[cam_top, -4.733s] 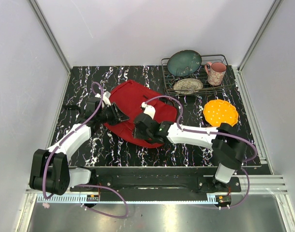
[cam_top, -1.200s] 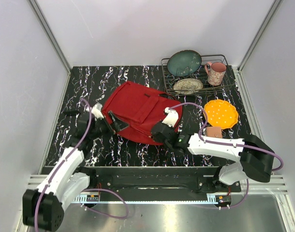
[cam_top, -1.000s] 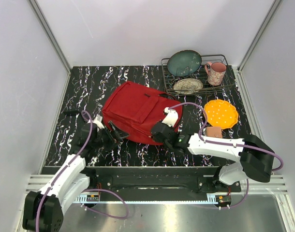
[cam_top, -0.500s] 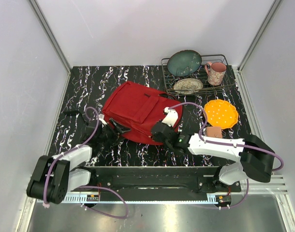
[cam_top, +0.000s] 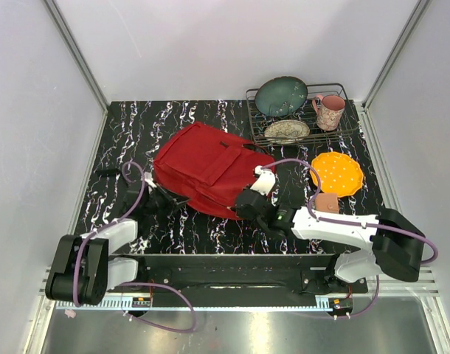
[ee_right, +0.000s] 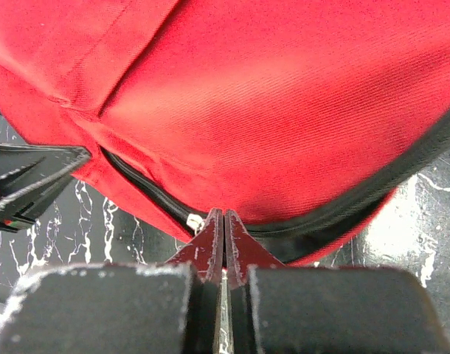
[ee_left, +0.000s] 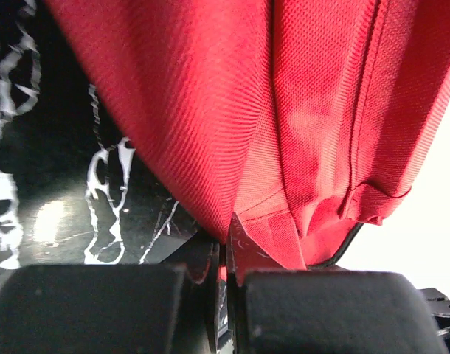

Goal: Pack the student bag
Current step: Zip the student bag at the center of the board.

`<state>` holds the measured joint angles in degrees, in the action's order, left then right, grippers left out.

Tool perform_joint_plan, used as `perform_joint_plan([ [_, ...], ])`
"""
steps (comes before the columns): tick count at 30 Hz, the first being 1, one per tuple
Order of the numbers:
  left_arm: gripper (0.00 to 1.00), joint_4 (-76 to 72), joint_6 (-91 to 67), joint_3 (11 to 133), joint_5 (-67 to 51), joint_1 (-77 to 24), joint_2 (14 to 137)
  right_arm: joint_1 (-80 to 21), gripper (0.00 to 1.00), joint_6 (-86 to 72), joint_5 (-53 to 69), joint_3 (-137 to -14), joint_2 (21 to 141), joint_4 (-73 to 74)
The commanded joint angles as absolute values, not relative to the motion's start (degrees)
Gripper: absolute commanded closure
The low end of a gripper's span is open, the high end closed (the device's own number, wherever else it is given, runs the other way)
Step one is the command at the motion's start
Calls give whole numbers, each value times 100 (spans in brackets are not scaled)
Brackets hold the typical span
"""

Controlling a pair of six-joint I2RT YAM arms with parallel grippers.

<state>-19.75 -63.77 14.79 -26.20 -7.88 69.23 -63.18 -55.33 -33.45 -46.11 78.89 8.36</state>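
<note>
Both grippers are clamped tight on the bag [cam_top: 192, 156]: the left gripper [cam_top: 158, 198] pinches its near-left fabric edge, the right gripper [cam_top: 248, 202] its near edge beside the black zip [ee_right: 147, 193]. Draw the edges apart evenly, without jerking. The bag is red, soft and creased, lying flat mid-table [cam_top: 136, 125].

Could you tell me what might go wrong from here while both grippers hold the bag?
The left gripper pinches only a thin fold at the near edge of the student bag, so the fabric may slip out when pulled. The right gripper is shut right at the zip; a tug could strain it. The orange plate lies close beside the right arm, which might knock it.
</note>
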Motion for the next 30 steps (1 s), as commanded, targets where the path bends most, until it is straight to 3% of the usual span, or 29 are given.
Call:
perform_joint_plan([
  [1,100,-1689,-5845,1758,-2583,-99,6487,-6346,100,-5599,-3647,-4500,7612,738],
  [12,99,-1231,-5195,1924,-3945,1555,6749,-6179,100,-5590,-3823,-4149,6944,668],
  [13,91,-987,-5090,2021,-4025,1617,6811,-6179,100,-5468,-3788,-4157,6926,581],
  [14,73,-932,-4967,2143,-4156,1617,6855,-6170,100,-5415,-3745,-4166,6926,554],
  [16,53,-1193,-5053,2136,-4376,1626,6838,-6170,100,-5283,-3639,-4245,7013,431],
  [17,38,-1221,-5141,2101,-4516,1609,6690,-6170,100,-5256,-3517,-4271,7066,387],
  [24,11,219,-4105,2680,-4394,1187,5327,-6179,100,-5107,-2971,-4281,7383,-376],
  [30,4,640,-3113,3505,-4440,-375,5606,-6170,100,-4896,-2698,-4184,7418,-878],
])
